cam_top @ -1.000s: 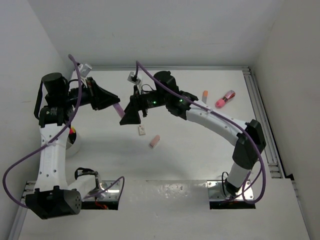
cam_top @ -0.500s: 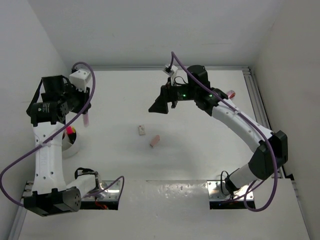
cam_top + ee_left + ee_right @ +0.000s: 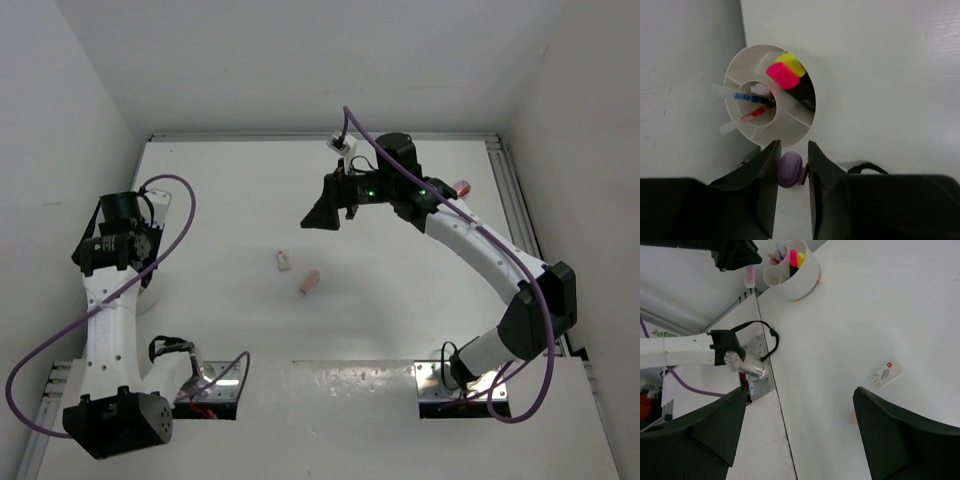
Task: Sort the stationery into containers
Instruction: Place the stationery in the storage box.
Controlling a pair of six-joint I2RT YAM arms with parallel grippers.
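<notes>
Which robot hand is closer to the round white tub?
Left. The left gripper hangs right above the white tub, pinching a purple-capped item. The right gripper is open, far off across the table.

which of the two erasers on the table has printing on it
The whitish eraser, lying left of the pink eraser in the top view. It carries grey print and a small red mark; the other shows only plain pink.
</notes>
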